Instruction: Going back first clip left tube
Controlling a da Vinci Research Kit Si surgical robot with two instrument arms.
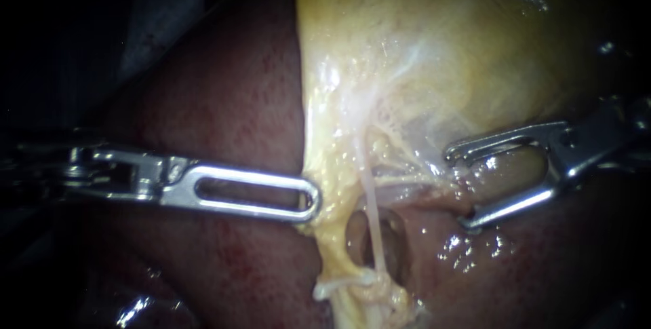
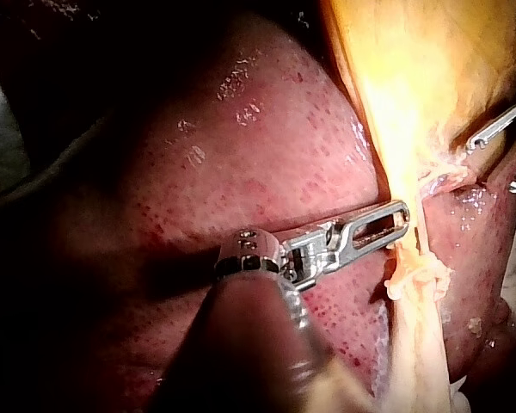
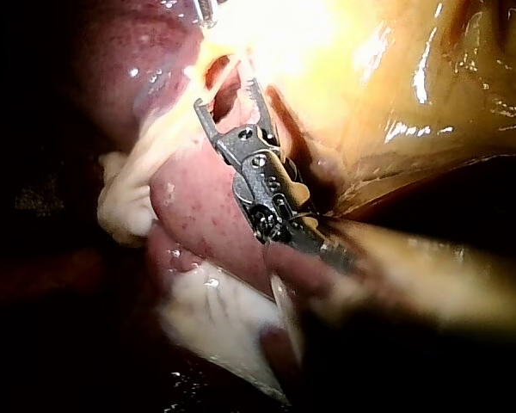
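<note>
A thin pale tube (image 1: 371, 214) runs down from the yellowish gallbladder (image 1: 441, 44) across a dark opening to a knot of pale tissue (image 1: 366, 281). No clip shows on it. My left instrument (image 1: 308, 200) comes in from the left with its slotted jaws shut on the gallbladder's yellow edge, as the left wrist view (image 2: 402, 217) also shows. My right instrument (image 1: 460, 190) stands to the right of the tube, apart from it, jaws wide open with nothing between them. In the right wrist view, those open jaws (image 3: 228, 99) point at the pale tissue.
Dark red liver (image 1: 230, 98) lies under and around both instruments, wet and glistening at the lower right (image 1: 468, 247). A band of pale tissue (image 1: 407, 180) runs from the tube toward the right instrument. My right instrument's jaw tips (image 2: 497, 159) show beyond the left one in the left wrist view.
</note>
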